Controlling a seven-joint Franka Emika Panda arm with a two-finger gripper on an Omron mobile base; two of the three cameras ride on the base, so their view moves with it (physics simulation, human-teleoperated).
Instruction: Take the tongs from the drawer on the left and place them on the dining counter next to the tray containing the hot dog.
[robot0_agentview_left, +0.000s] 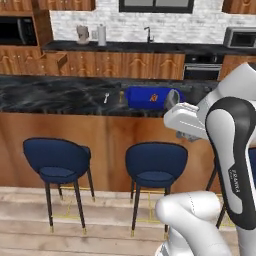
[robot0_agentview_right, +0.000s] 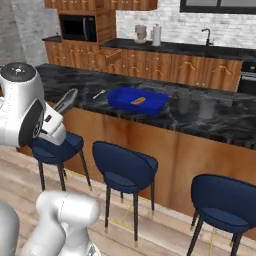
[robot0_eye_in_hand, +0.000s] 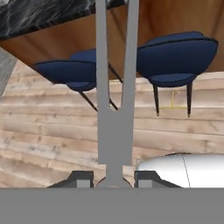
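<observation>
Slim grey tongs (robot0_eye_in_hand: 114, 87) are held at their joined end by my shut gripper (robot0_eye_in_hand: 113, 178), with the two arms pointing away toward the stools. In the base views the tongs (robot0_agentview_left: 171, 98) (robot0_agentview_right: 65, 104) stick up from my hand in front of the dining counter (robot0_agentview_left: 55, 97) (robot0_agentview_right: 220, 125), short of its front edge. The blue tray (robot0_agentview_left: 145, 97) (robot0_agentview_right: 136, 100) holding the hot dog (robot0_agentview_left: 153, 97) (robot0_agentview_right: 138, 100) rests on that counter. At the back wall a wooden drawer (robot0_agentview_left: 58, 59) (robot0_agentview_right: 107, 55) stands pulled out.
Blue stools (robot0_agentview_left: 57, 160) (robot0_agentview_left: 156, 165) (robot0_agentview_right: 122, 167) (robot0_agentview_right: 222, 197) line the counter's near side. A small utensil (robot0_agentview_left: 106, 97) (robot0_agentview_right: 98, 94) lies on the slab left of the tray. Two faint, see-through shapes stand right of the tray.
</observation>
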